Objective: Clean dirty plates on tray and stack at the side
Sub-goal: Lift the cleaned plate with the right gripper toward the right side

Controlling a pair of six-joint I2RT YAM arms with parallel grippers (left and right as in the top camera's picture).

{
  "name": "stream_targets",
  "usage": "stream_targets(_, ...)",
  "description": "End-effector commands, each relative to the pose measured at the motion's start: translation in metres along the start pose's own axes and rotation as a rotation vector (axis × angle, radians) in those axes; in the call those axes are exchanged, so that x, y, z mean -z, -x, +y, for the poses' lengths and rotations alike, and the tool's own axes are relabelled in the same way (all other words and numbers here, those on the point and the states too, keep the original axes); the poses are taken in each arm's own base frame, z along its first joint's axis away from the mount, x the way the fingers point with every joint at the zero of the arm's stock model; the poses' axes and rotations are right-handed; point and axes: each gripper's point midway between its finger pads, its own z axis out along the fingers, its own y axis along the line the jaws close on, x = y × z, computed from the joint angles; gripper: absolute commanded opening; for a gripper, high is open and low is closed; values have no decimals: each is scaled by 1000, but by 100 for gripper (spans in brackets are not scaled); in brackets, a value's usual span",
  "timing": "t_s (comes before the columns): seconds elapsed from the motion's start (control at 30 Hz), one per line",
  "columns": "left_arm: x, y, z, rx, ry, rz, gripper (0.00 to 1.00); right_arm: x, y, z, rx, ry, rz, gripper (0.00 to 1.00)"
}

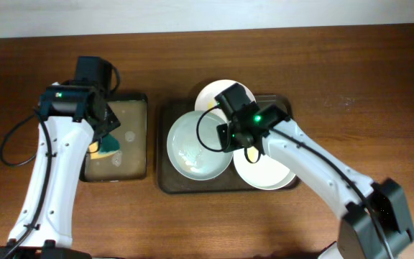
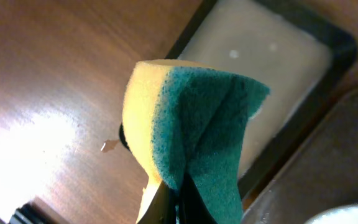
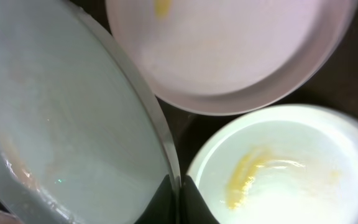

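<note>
Two white plates, a far plate (image 1: 208,93) and a right plate (image 1: 264,175), are pictured lying on the one large dark tray (image 1: 165,185) at mid-desk (image 1: 336,65), with a left plate held above it. None has been stacked at the side. Yellow smears are seen on at least two, so cleaning is judged barely begun. The left plate's rim is pinched by the right tool (image 3: 178,198). One yellow-and-green sponge (image 2: 191,124) is clamped in the left tool (image 2: 178,205) above one smaller black tray (image 1: 131,122).

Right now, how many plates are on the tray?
2 on the tray: far plate at the back edge, right plate near the front-right corner. The left plate is held above the tray with its rim between the fingers of the right gripper. None appears hidden.
</note>
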Motion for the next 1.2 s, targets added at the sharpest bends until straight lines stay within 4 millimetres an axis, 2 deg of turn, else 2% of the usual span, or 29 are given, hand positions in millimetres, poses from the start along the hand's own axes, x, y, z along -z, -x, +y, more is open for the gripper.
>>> stream_targets(0.0,-8,-3,10,44,3,34,0,42,32,-21,84,-278,-192,4)
stream_targets(0.2,-9,-5,10,39,-2,45,0,96,56,-24,310,-673,-383,4)
stream_targets(0.3,-9,-5,10,39,-2,46,0,124,66,-16,405,-838,-460,4)
stream_targets(0.4,-9,-5,10,38,-1,47,0,155,77,1,518,-996,-525,4)
stream_targets(0.6,-9,-7,11,36,3,52,0,192,92,34,644,-1121,-573,4)
stream_targets(0.7,-9,-7,11,36,3,52,0,199,95,43,676,-1129,-582,4)
stream_targets(0.83,-9,-7,11,35,5,54,0,201,93,47,658,-1124,-600,4)
stream_targets(0.93,-9,-7,11,35,5,54,0,195,90,40,475,-1054,-686,4)
stream_targets(0.97,-9,-7,11,34,5,54,0,181,87,34,415,-991,-699,4)
stream_targets(1.0,-9,-8,11,34,6,55,0,156,81,30,421,-887,-654,4)
stream_targets(1.03,-9,-8,12,33,7,57,0,127,72,27,434,-759,-570,4)
stream_targets(1.1,-9,-9,12,32,9,60,0,88,54,17,374,-552,-415,4)
stream_targets(1.13,-9,-9,12,33,9,59,0,74,47,9,307,-463,-350,4)
stream_targets(1.17,-9,-8,12,33,8,59,0,68,44,3,258,-412,-317,4)
